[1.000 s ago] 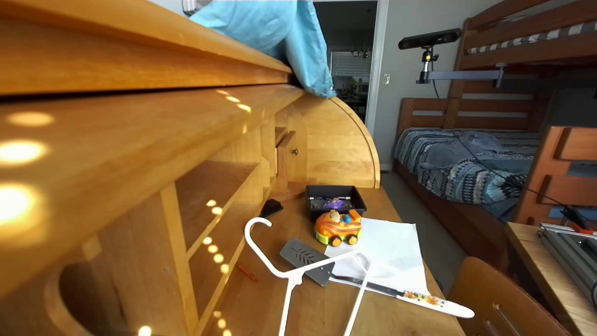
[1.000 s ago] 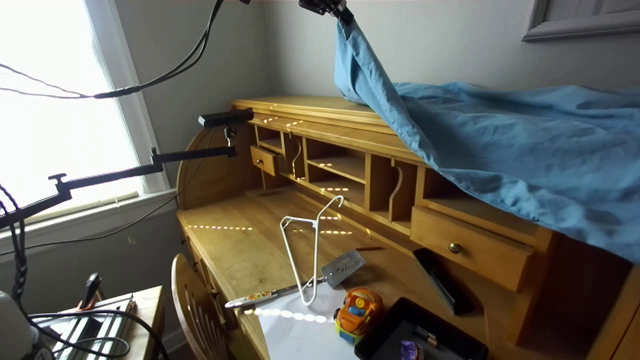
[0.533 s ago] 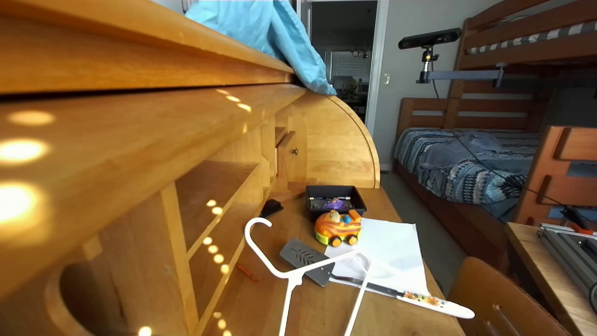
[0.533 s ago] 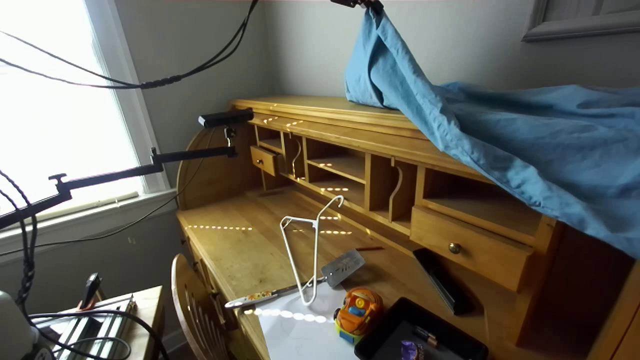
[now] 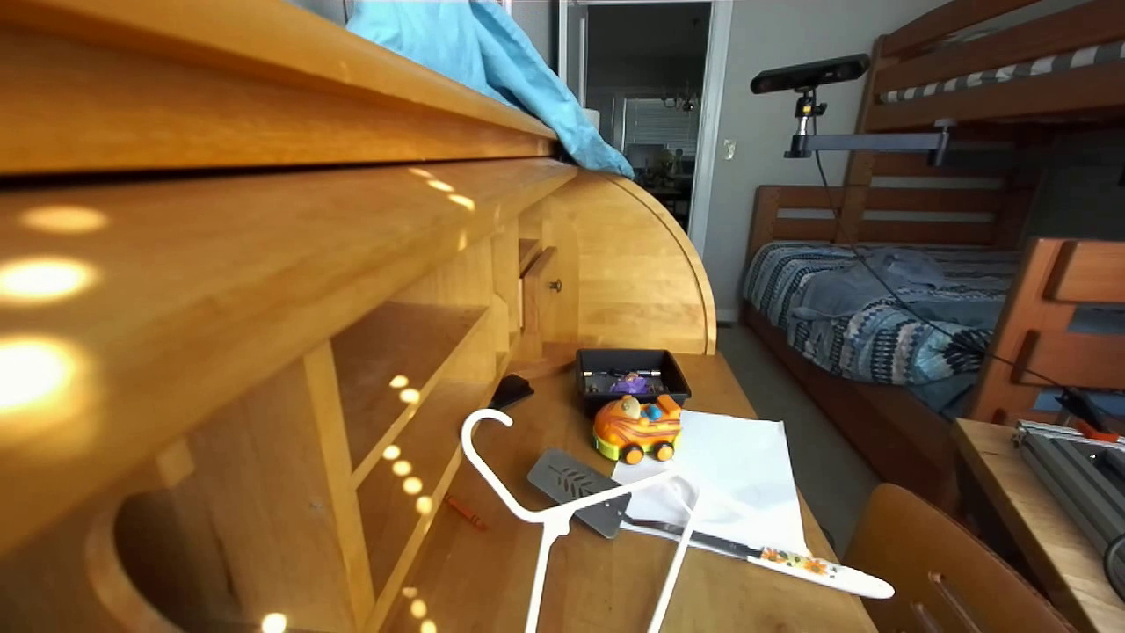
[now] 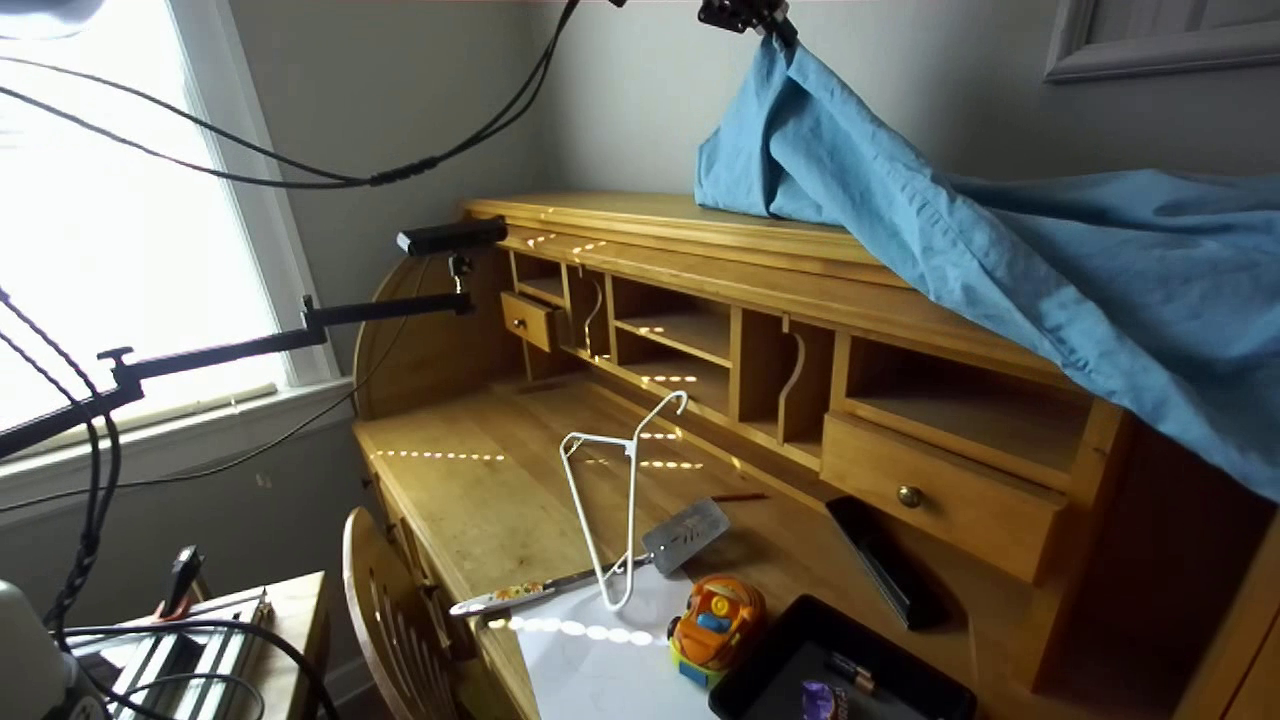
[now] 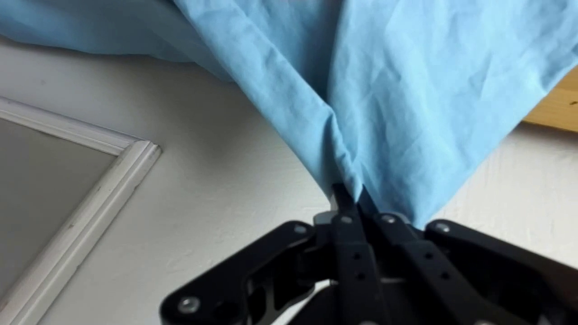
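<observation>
Straight to the wrist view, and here's the hand (image 7: 354,203), fingers clamped together on a bunched bit of blue cloth (image 7: 406,117), folds fanning out from that single pinch! Gathering it this tightly probably gives a sure hold on limp fabric. Behind sit a pale wall (image 7: 212,189) and the corner of a picture frame (image 7: 128,158).

Now in an exterior view, the cloth peaks under the hand, touches the top board of the desk (image 6: 460,510) and slopes across its front edge, away from the window (image 6: 110,250). Held high, it seems, so the slack hangs loose. Below, a white hanger (image 6: 632,510) points its hook at the cubbyholes, one corner over the paper (image 6: 600,680), crossing a spatula (image 6: 685,537). A toy car (image 6: 715,615) sits beside a black tray (image 6: 890,655), which likely corrals small bits. Sunlit dots stripe the wood!

And in an exterior view along the desk, no hand showing, just cloth at the top's far end. Past the front edge: a chair (image 5: 918,532), a bunk bed (image 5: 852,431), and a dark doorway (image 5: 646,61) behind.
</observation>
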Robot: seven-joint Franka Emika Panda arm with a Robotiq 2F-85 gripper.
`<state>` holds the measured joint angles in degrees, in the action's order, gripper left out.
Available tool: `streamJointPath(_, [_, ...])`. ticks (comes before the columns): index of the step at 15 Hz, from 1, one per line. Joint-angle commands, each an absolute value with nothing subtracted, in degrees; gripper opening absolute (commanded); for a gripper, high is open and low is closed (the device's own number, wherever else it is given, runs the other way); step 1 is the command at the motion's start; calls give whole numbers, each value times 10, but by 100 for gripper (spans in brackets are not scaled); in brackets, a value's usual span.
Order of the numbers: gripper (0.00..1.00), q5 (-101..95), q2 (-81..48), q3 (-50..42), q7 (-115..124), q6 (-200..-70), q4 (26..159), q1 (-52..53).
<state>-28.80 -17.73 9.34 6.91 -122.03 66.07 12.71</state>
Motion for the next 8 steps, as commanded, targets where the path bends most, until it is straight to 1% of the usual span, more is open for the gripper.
streamJointPath(1, [1, -294, -268, 90, 34, -1160, 523, 150])
streamJointPath(6, [1, -288, -350, 89, -3, -1117, 401, 164])
streamJointPath(7, [28, -287, -363, 89, -8, -1104, 377, 166])
streamJointPath(8, [30, -288, -377, 89, -13, -1093, 353, 169])
